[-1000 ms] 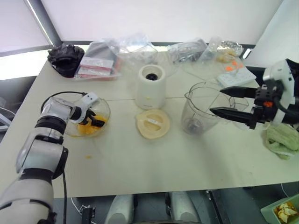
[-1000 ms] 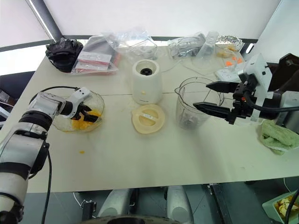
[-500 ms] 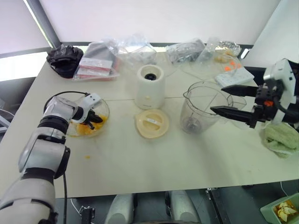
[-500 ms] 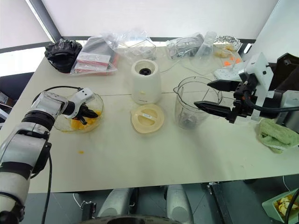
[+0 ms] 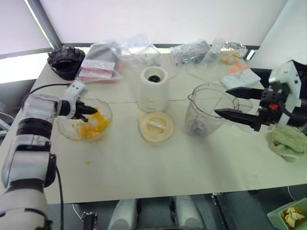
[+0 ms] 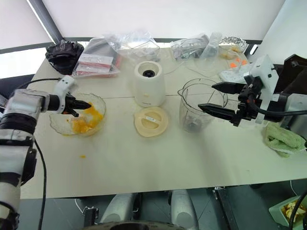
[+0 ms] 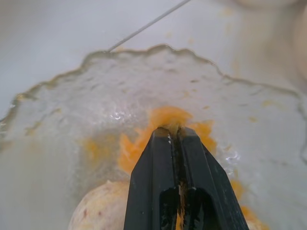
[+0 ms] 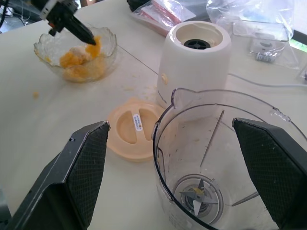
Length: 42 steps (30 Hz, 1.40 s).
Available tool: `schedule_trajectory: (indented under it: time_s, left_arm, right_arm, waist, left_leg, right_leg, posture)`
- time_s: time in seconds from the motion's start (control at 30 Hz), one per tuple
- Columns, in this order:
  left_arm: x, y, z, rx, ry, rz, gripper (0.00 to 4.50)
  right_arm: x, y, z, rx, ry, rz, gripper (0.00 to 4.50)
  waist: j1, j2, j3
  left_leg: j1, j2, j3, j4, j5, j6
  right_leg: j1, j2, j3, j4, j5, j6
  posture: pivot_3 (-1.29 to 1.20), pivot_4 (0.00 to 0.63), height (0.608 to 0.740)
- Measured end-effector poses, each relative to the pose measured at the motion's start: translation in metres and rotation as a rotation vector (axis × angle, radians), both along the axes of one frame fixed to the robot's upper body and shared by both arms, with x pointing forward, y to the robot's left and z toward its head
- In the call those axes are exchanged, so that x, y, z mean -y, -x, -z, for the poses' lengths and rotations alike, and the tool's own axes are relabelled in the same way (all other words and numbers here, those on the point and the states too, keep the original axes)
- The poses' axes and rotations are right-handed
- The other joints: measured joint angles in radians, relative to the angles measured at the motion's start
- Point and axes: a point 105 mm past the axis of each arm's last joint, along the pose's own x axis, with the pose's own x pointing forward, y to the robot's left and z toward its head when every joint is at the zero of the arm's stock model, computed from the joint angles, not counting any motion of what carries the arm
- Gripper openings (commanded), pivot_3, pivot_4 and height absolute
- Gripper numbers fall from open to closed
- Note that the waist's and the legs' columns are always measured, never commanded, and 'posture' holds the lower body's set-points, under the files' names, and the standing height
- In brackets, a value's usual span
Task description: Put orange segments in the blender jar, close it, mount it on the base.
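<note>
Two grippers: one pressed shut, one spread wide.
Left gripper (image 6: 85, 105): fingers closed above the glass bowl (image 6: 57, 125) at near left; a bit of orange is seemingly pinched at the tips.
Orange segments (image 6: 84, 122): heaped in that bowl.
Lid (image 6: 152, 121): laid flat mid-table.
Blender jar (image 6: 195, 110): well to the right of the left gripper, empty, uncovered.
Right gripper (image 6: 216, 97): spread beside the jar, nothing held.
Base (image 6: 149, 84): farther back, between bowl and jar.
</note>
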Motion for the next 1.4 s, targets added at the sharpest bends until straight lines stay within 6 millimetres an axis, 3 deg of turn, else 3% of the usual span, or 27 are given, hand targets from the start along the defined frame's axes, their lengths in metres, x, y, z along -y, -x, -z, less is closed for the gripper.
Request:
schedule_trajectory:
  time_s: [0.27,0.5,0.6,0.73,0.9,1.1,1.4]
  left_arm:
    - [0.009,0.027,-0.005,0.016,0.070,-0.023,0.08]
    - [0.015,0.027,-0.022,0.072,0.097,-0.037,0.08]
    - [0.010,0.021,-0.007,0.040,0.030,-0.075,0.95]
    - [-0.007,0.006,0.007,0.008,-0.065,-0.157,2.85]
    - [-0.008,-0.015,0.003,0.041,-0.152,-0.163,2.85]
    - [0.003,-0.022,0.034,-0.042,-0.151,-0.138,2.85]
    - [0.007,-0.024,0.053,-0.085,-0.211,-0.111,2.85]
  right_arm:
    - [-0.002,-0.006,0.000,0.010,0.002,-0.021,4.31]
    - [-0.002,-0.010,0.001,0.004,0.003,-0.022,4.31]
    - [-0.002,-0.010,0.000,0.005,0.003,-0.027,4.31]
    - [-0.003,-0.011,0.001,0.003,0.003,-0.032,4.31]
    - [-0.004,-0.010,0.001,0.007,0.000,-0.027,4.31]
    - [-0.001,-0.010,0.001,0.015,-0.003,-0.004,4.31]
    - [-0.002,-0.007,0.002,0.019,0.010,0.010,4.31]
  waist:
    - [0.005,0.000,0.000]
    - [0.003,0.000,0.000]
    - [0.004,0.000,0.000]
    - [0.006,0.000,0.000]
    - [0.007,0.000,0.000]
    - [0.003,0.000,0.000]
    - [0.005,0.000,0.000]
  left_leg:
    - [0.000,0.000,0.000,0.000,0.000,0.000]
    - [0.000,0.000,0.000,0.000,0.000,0.000]
    - [0.000,-0.001,0.001,0.000,0.000,0.000]
    - [0.000,-0.001,0.002,0.000,0.000,0.000]
    - [0.000,-0.002,0.002,0.001,0.000,0.000]
    - [0.000,-0.002,0.002,0.001,0.000,0.000]
    - [0.000,-0.002,0.002,0.001,0.000,0.000]
  right_leg:
    - [0.000,0.000,0.000,0.000,0.000,0.000]
    - [0.000,0.000,0.000,0.000,0.000,0.000]
    - [0.000,0.000,0.000,0.000,0.000,0.000]
    - [0.000,0.000,-0.001,0.000,0.000,0.000]
    - [0.000,0.000,-0.001,0.000,0.000,0.000]
    - [0.000,0.000,-0.001,0.001,0.000,0.000]
    - [0.000,0.000,-0.001,0.001,0.000,0.000]
  posture:
    - [0.00,0.150,0.740]
    - [0.00,0.150,0.740]
    - [0.00,0.150,0.740]
    - [0.00,0.150,0.740]
    - [0.00,0.150,0.740]
    - [0.00,0.150,0.740]
    - [0.00,0.150,0.740]
